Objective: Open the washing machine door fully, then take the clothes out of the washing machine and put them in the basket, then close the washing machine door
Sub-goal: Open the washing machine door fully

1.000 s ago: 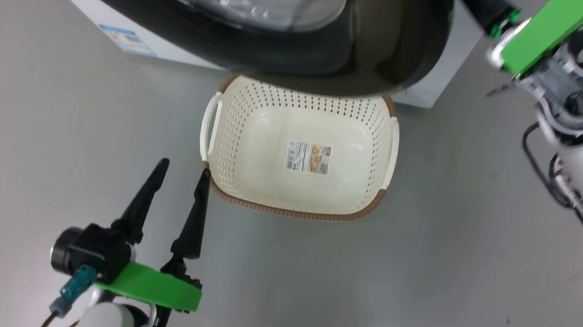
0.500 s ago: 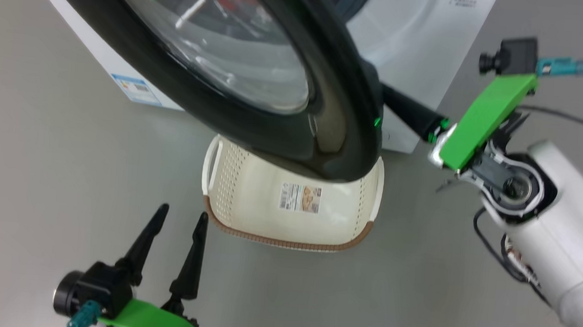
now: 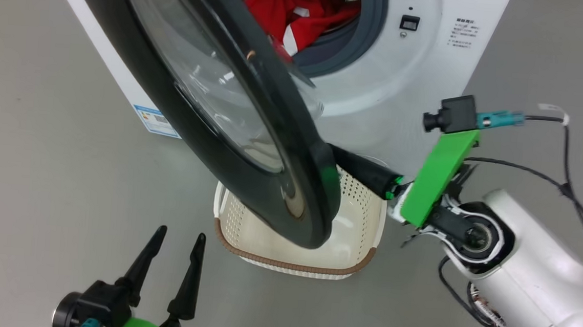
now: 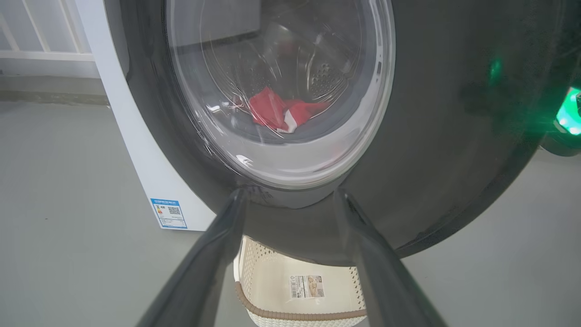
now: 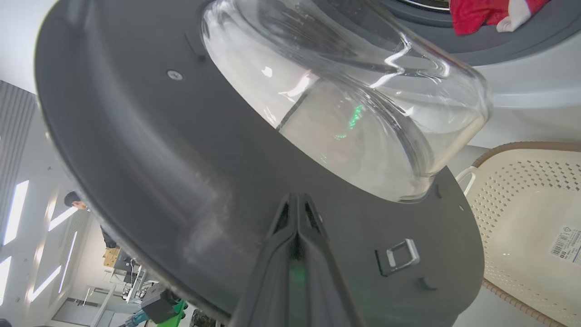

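Note:
The white washing machine [image 3: 410, 74] stands at the top of the head view, with red and white clothes [image 3: 287, 9] lying in its drum. The washing machine door [image 3: 232, 128] hangs partly open, its black rim swung out over the cream basket [image 3: 357, 209] on the floor. My right gripper [image 5: 297, 200] is shut, its tips against the door's dark inner face [image 5: 159, 136] below the glass bowl [image 5: 363, 113]. In the head view its dark fingers [image 3: 360, 171] reach behind the door's edge. My left gripper [image 3: 176, 237] is open and empty at the lower left, short of the basket [image 4: 272, 286].
A blue label sticker [image 3: 157, 121] marks the machine's lower left corner. Grey floor [image 3: 40, 166] stretches to the left and front of the basket. The door's metal latch [image 5: 399, 254] sits right of my right fingertips. Cables [image 3: 552, 171] trail from the right wrist.
The head camera has tilted up, bringing the drum and clothes into view. The door has swung further out, now almost edge-on across the basket, with the right gripper following its inner side. The left gripper has stayed open.

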